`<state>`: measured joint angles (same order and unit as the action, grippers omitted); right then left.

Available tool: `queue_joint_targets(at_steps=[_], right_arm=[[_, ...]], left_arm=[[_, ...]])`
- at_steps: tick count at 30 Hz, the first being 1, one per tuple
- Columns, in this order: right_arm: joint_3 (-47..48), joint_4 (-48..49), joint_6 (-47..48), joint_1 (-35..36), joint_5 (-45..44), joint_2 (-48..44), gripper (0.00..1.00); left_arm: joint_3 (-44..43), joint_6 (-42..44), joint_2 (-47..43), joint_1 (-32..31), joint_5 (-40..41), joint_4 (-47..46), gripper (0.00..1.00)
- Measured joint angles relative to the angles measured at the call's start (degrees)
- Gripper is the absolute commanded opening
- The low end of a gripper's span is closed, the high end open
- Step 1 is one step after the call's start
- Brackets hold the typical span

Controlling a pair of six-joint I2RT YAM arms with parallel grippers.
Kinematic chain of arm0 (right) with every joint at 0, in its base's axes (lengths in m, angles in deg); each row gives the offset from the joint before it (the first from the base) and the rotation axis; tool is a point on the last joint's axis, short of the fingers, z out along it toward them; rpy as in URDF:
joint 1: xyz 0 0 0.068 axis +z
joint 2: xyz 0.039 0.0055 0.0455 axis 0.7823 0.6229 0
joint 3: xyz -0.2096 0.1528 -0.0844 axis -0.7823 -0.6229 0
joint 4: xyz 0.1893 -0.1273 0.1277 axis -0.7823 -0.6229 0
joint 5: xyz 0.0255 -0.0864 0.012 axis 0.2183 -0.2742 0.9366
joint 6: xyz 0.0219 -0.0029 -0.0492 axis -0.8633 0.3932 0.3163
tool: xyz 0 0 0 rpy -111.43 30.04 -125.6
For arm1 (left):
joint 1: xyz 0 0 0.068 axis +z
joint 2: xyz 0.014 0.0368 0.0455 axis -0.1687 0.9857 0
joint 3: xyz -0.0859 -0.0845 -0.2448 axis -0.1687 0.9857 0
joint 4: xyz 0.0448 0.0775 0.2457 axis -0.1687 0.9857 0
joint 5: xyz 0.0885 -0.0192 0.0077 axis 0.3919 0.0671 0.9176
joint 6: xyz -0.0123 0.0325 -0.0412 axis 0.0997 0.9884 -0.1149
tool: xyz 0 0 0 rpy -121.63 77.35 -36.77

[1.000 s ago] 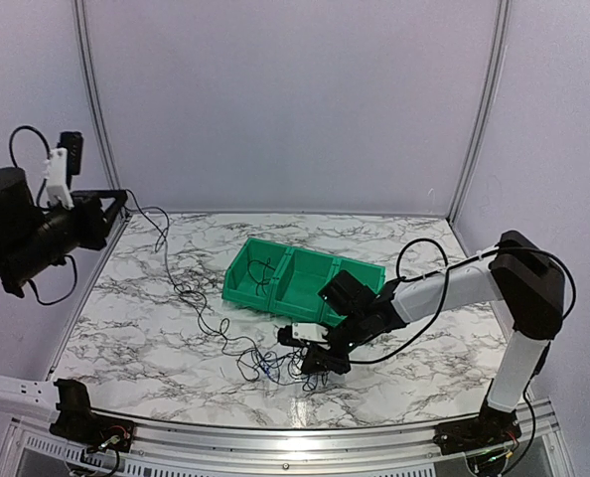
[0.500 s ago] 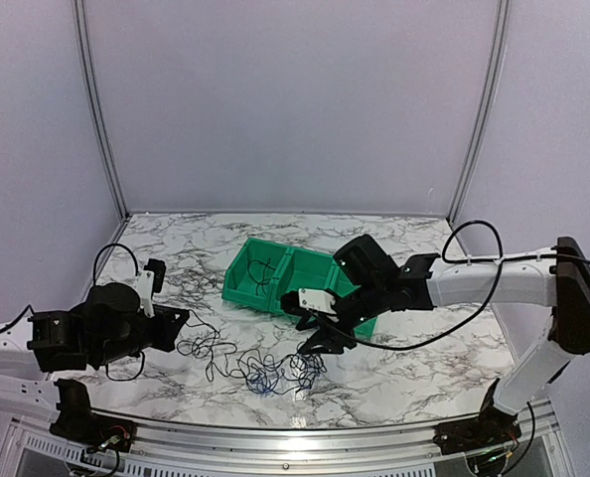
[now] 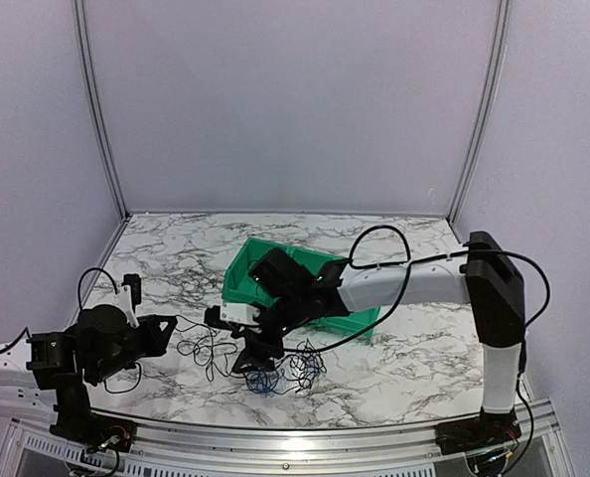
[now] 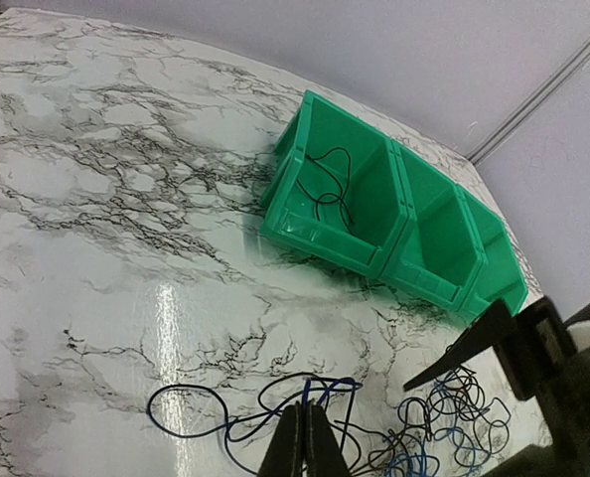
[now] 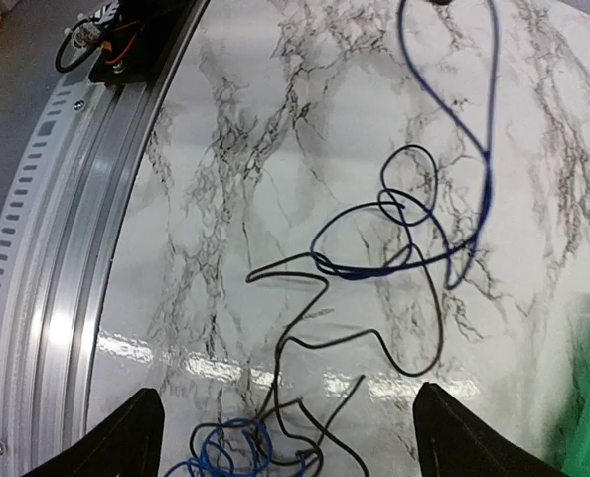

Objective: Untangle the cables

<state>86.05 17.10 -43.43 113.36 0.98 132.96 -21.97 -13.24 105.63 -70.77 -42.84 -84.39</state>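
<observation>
The cables, thin black and blue wires, lie in a loose tangle [image 3: 275,370] on the marble table in front of the green bin [image 3: 237,280]. My left gripper [image 4: 305,409] is low over the table and shut on a blue cable [image 4: 369,383] at its tips; black loops [image 4: 181,390] trail beside it. My right gripper [image 5: 290,442] hovers open over the tangle with nothing between its fingers [image 5: 141,437]. Below it are a black wire [image 5: 374,338], a blue wire [image 5: 474,169] and a blue coil [image 5: 225,452]. One black cable [image 4: 330,189] lies in the bin's left compartment.
The green bin [image 4: 374,260] has three compartments and stands mid-table, just behind the right arm [image 3: 414,283]. The table's metal front rail [image 5: 67,248] runs close to the tangle. In the left wrist view a right finger [image 4: 464,348] reaches in over the wires.
My left arm has dropped from high at the left down to the table, so the stretched cable now lies slack. My right gripper has opened and shifted left over the tangle.
</observation>
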Motion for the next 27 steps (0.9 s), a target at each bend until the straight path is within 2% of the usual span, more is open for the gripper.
queue_joint_targets(at_steps=[7, 9, 11, 14, 16, 18, 27], right_arm=[[7.19, -0.96, -1.86, 3.26, -1.77, 9.73, 0.91], [8.17, -0.85, -2.05, 3.1, -3.28, 11.78, 0.86], [8.76, -0.63, -2.32, 3.08, -4.66, 13.35, 0.76], [8.72, -0.17, -2.49, 2.97, -6.23, 14.43, 0.53], [8.68, 0.31, -2.45, 2.89, -6.51, 14.43, 0.3], [8.04, 0.81, -2.25, 2.84, -6.58, 14.38, 0.01], [-5.14, 3.76, 0.17, 2.34, -6.19, 6.08, 0.0]], left_arm=[[-0.11, -1.46, -4.57, 0.0, 2.27, 4.2, 0.0], [-0.09, -1.81, -6.27, 0.0, 2.75, 4.83, 0.0], [-0.09, -1.88, -7.93, 0.0, 3.21, 5.27, 0.0], [-0.09, -1.81, -10.08, 0.0, 4.02, 6.29, 0.0], [-0.11, -1.6, -10.64, 0.0, 4.52, 6.97, 0.0], [-0.22, -1.07, -10.71, 0.0, 4.94, 7.82, 0.0], [-6.75, 3.48, -12.0, 0.0, 6.82, 14.27, 0.0]])
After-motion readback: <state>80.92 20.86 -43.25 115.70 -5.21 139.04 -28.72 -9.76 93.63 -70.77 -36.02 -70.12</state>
